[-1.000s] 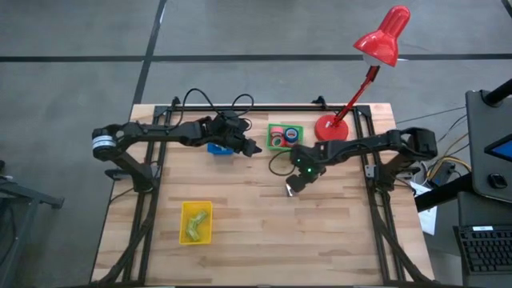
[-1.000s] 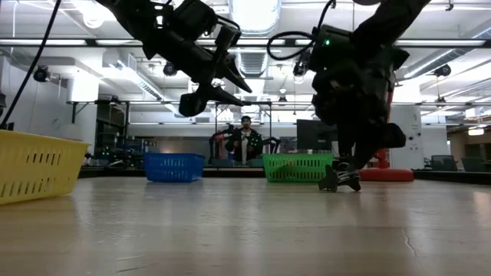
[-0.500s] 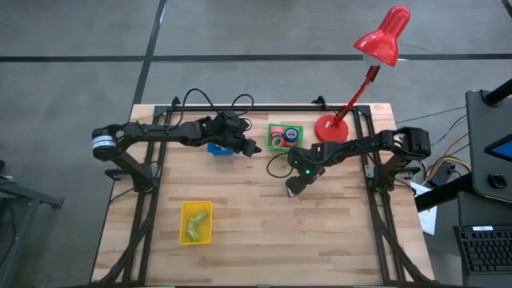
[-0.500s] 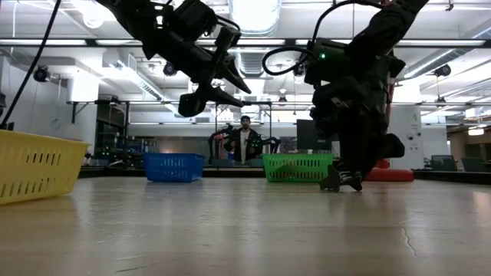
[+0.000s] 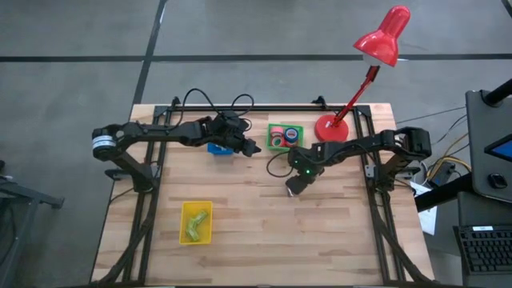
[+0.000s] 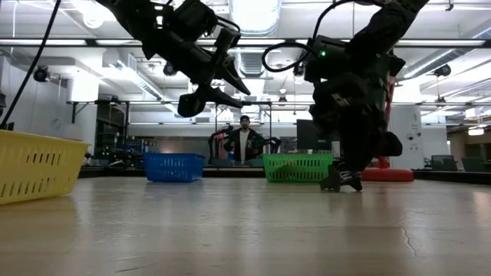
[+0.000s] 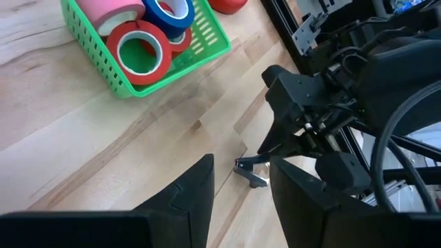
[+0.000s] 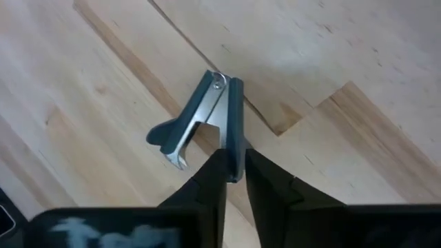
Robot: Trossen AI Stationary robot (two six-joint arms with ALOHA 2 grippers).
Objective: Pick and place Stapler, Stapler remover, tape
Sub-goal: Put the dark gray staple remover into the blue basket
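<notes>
I am pinching the stapler remover (image 8: 200, 120) on the surface (image 8: 344, 55) with my narrowed right pincer (image 8: 233, 176); lifting it comes next.

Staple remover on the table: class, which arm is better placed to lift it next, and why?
Right. The right gripper is down at the staple remover, fingers pinching one handle; the left gripper hangs open, raised, near the green bin.

Right tool (image 6: 342, 178) meets the staple remover (image 6: 341, 182) on the table (image 6: 230, 230).
</notes>
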